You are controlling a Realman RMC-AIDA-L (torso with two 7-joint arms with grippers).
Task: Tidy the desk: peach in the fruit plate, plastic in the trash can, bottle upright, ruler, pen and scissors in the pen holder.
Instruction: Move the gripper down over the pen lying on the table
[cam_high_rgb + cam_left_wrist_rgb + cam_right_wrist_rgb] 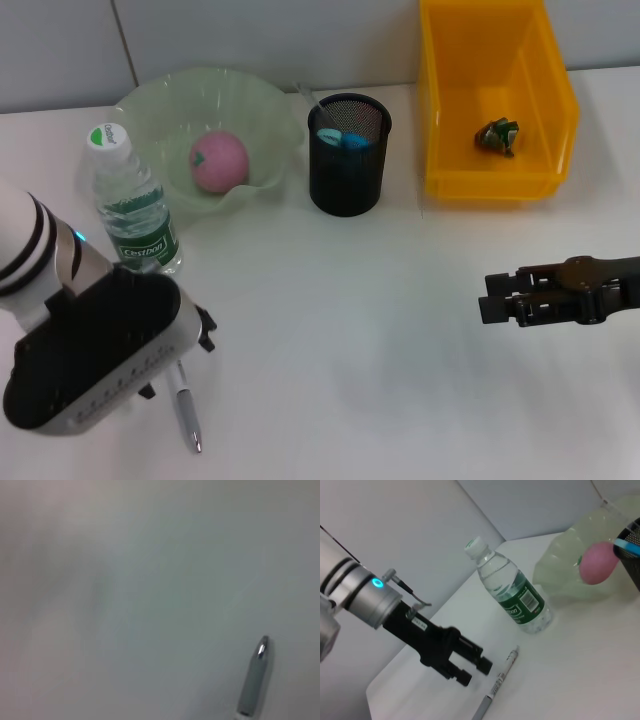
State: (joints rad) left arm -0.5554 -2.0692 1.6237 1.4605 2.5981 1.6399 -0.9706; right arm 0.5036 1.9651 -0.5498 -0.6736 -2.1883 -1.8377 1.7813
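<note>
A silver pen (188, 410) lies on the white table at the front left; its tip shows in the left wrist view (255, 680). My left gripper (176, 360) is open just above the pen's back end; in the right wrist view the left gripper (472, 671) sits beside the pen (497, 685). The water bottle (132, 205) stands upright. The pink peach (218, 160) lies in the green fruit plate (265, 110). The black mesh pen holder (348, 175) holds blue-handled scissors and a ruler. Crumpled plastic (497, 135) lies in the yellow bin (440, 120). My right gripper (488, 298) hovers empty at the right.
The bottle (512, 592) stands close behind the left arm and the pen. The plate (560, 575) and the pen holder stand along the back. Bare table lies between the two arms.
</note>
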